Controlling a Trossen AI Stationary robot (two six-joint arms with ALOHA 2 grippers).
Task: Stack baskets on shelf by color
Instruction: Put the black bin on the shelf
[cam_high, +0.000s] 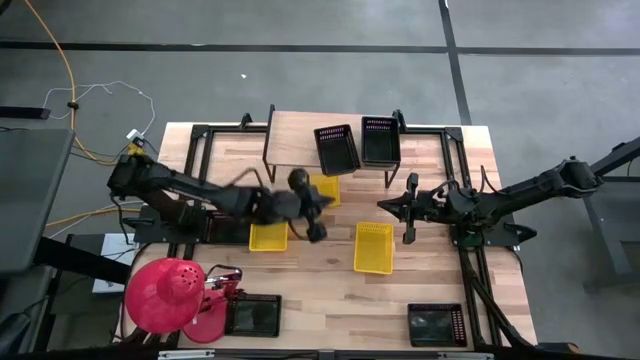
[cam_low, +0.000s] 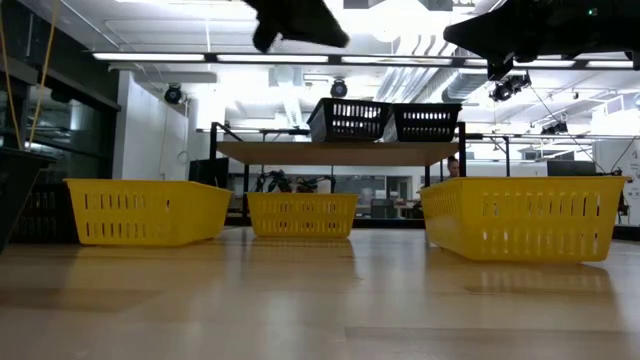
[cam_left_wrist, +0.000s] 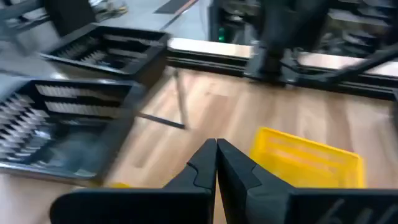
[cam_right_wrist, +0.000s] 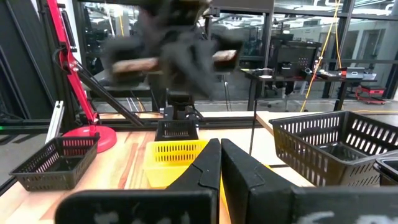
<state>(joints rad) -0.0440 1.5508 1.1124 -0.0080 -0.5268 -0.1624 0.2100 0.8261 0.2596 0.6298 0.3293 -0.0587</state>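
I see left gripper (cam_high: 318, 215) mid-table, above gap between yellow baskets, fingers pressed together, holding nothing. Right gripper (cam_high: 393, 207) right of centre, also closed and empty, waiting above table. Shelf (cam_high: 300, 140) at far edge; two black baskets (cam_high: 337, 149) side by side on its right half. Three yellow baskets on tabletop: one (cam_high: 323, 190) just in front of shelf, one (cam_high: 268, 236) nearer left, one (cam_high: 374, 247) near right.

Two dark, jointed arms; black cabling
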